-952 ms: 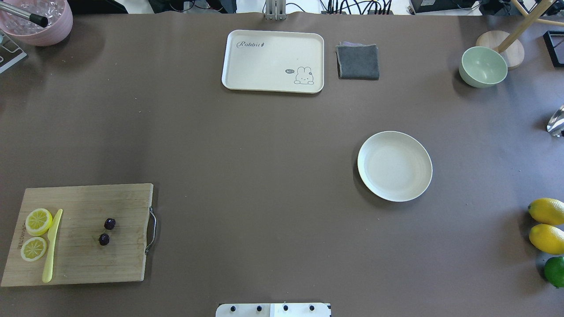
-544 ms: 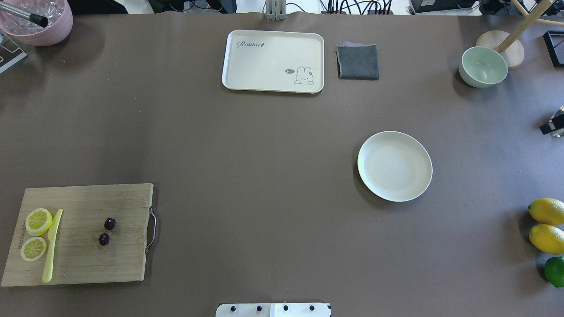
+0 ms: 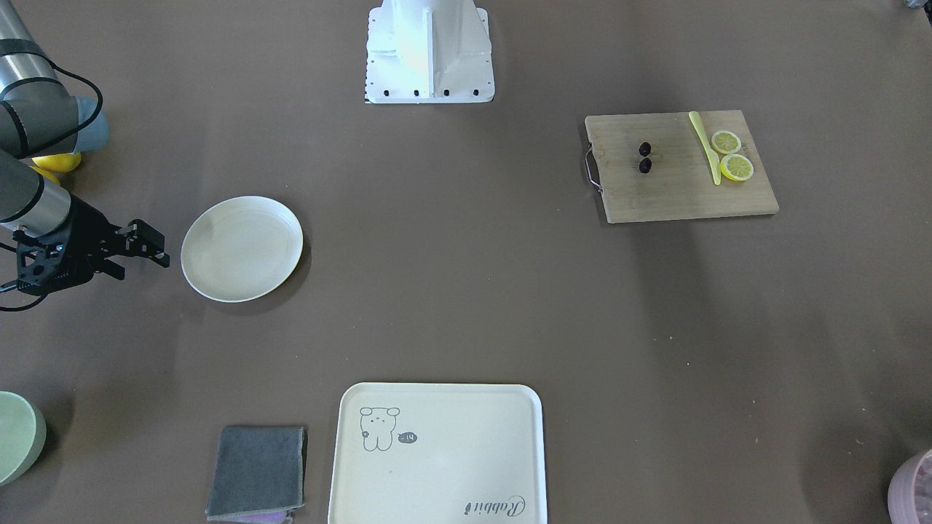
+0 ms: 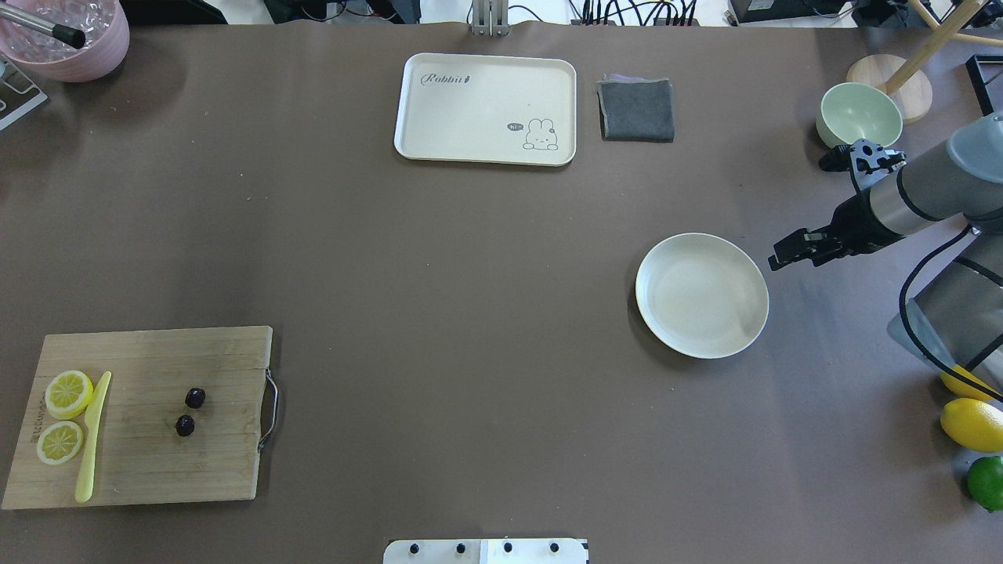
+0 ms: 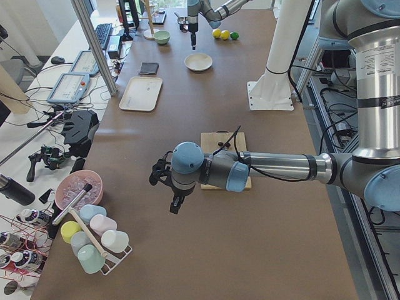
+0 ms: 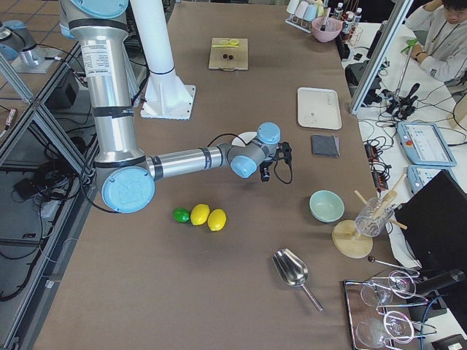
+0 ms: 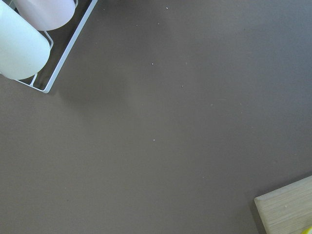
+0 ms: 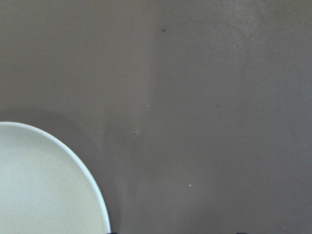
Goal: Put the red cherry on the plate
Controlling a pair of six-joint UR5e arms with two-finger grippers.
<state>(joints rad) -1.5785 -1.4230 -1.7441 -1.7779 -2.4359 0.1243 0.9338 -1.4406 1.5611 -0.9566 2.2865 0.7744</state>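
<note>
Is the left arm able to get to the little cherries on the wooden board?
Probably yes. The cherries lie uncovered on the wooden board, the knife and lemon slices well aside, and the left arm hangs close beside that board.

The tray (image 4: 470, 117) reads "Rabbit" and, seemingly, "hi".

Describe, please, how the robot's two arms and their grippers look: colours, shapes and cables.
Both arms are silver metal tubes with rounded grey-blue joint caps. The right arm has black bands and a black cable; the right gripper is black, with two slim jaws. The left arm also carries a black cable, and the left gripper is black.
</note>
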